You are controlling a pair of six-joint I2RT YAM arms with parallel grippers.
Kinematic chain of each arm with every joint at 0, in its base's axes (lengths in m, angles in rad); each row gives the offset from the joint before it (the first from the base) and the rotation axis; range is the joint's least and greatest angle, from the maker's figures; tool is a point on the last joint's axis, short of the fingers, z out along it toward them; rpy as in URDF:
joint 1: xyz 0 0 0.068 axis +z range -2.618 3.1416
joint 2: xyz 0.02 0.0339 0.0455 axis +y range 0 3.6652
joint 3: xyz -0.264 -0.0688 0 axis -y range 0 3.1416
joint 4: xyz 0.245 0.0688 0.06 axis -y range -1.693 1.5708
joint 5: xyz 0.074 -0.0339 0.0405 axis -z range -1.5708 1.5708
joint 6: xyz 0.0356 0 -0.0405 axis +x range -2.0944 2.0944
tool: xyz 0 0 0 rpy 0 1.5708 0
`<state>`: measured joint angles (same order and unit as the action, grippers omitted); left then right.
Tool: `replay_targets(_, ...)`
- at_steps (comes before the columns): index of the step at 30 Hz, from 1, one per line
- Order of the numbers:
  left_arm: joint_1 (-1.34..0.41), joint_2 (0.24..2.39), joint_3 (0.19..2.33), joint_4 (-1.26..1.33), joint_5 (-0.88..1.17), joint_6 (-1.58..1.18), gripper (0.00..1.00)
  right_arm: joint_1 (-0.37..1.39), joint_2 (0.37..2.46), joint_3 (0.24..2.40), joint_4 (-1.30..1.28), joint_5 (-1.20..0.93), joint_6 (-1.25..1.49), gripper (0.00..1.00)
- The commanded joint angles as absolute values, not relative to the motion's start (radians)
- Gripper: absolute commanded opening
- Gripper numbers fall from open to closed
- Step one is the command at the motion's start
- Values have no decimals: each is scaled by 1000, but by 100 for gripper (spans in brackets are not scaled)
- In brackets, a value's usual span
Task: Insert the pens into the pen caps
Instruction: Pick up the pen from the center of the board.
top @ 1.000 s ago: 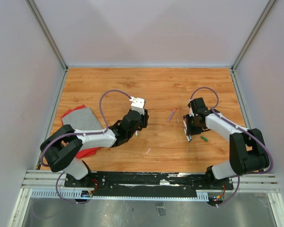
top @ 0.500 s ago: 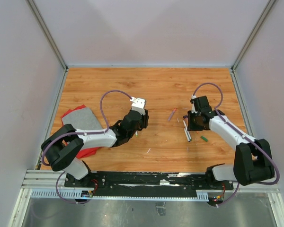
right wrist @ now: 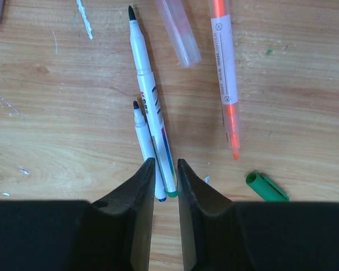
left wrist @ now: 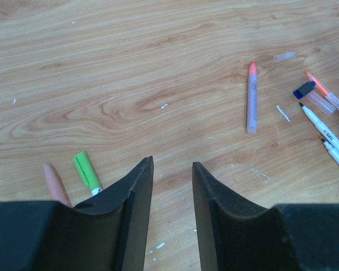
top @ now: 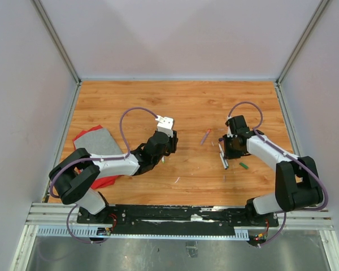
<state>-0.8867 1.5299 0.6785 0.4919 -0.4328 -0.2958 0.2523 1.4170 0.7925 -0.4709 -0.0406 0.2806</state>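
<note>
Two white pens lie side by side, a longer green-ended one (right wrist: 152, 107) and a shorter blue-ended one (right wrist: 142, 135). Their rear ends sit between the tips of my right gripper (right wrist: 165, 162), whose jaws stand narrowly open; the left finger covers part of the blue-ended pen. A green pen cap (right wrist: 265, 187) lies just right of the gripper, an orange pen (right wrist: 224, 68) beyond it. My left gripper (left wrist: 172, 164) hovers open over bare wood, with a green capped pen (left wrist: 87, 171) left of it. An orange-tipped lilac pen (left wrist: 251, 99) lies farther off.
A clear cap (right wrist: 179, 34) lies by the pens, and a blue cap (left wrist: 304, 89) and a small clear cap (left wrist: 284, 56) at the left wrist view's right. A red and grey cloth (top: 93, 148) sits at the table's left. White walls enclose the wooden table (top: 181, 107).
My right gripper drew back from the white pens, then came down over their ends again, its jaws a little narrower. The left arm has not moved.
</note>
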Motion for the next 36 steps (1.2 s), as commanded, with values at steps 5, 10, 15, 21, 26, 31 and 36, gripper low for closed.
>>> replay_targets(5,-884,1541,707,512,-438,-291,38,244,1451,817,-467,-34,265,22)
replay_targets(10,-884,1543,710,511,-438,-291,38,244,1469,812,-459,-39,265,22)
replay_targets(15,-883,1544,713,508,-438,-292,38,244,1482,809,-453,-40,267,22)
replay_targets(21,-883,1546,713,506,-436,-293,38,244,1499,806,-450,-38,268,22)
replay_targets(26,-884,1542,711,507,-437,-294,38,244,1519,804,-450,-30,271,22)
replay_targets(31,-884,1541,709,507,-436,-295,38,246,1520,809,-457,-29,271,20)
replay_targets(36,-884,1540,708,510,-436,-298,38,247,1457,814,-458,-47,252,17)
